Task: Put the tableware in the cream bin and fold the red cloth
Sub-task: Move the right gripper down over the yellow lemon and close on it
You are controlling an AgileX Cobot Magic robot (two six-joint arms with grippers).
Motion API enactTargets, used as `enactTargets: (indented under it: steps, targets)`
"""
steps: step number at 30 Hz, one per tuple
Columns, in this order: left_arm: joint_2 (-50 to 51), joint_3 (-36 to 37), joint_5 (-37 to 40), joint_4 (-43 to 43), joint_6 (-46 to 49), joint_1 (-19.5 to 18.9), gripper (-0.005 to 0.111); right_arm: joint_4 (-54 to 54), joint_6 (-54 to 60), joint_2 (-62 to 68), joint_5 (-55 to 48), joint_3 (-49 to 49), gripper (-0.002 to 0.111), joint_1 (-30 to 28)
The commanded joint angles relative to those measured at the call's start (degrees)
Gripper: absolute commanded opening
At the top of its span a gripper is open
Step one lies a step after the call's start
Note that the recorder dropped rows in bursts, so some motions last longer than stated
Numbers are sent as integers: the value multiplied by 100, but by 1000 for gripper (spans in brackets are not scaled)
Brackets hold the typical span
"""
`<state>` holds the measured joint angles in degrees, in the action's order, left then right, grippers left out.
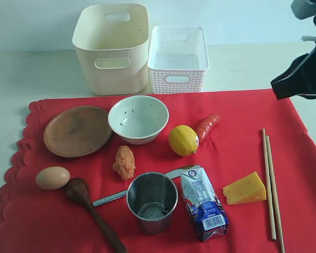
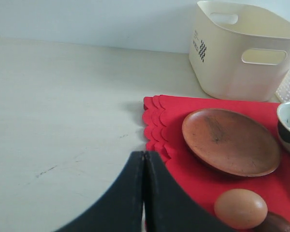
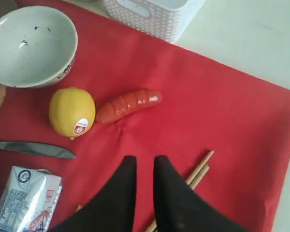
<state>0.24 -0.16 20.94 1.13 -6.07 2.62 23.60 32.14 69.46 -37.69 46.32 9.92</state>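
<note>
Cream bin (image 1: 111, 79) at upper left looks empty (tableware (image 1: 138, 118) all on the unfolded red cloth (image 1: 237, 132)); left jaws clenched, right jaws slightly parted, empty.

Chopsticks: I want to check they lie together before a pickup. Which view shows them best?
The exterior view: the chopsticks lie full length, side by side on the red cloth, right of the cheese. The right wrist view shows only a short stretch beside the right gripper; the left wrist view shows none.
</note>
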Motion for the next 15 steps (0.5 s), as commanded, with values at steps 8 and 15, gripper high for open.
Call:
enactTargets:
  steps: [8, 15]
  targets:
    - [-24, 16, -56, 26, -12, -18, 0, 455, 528, 683, -613, 159, 54, 655]
    - [-24, 16, -56, 26, -12, -18, 0, -132, -182, 746, -330, 159, 61, 1208]
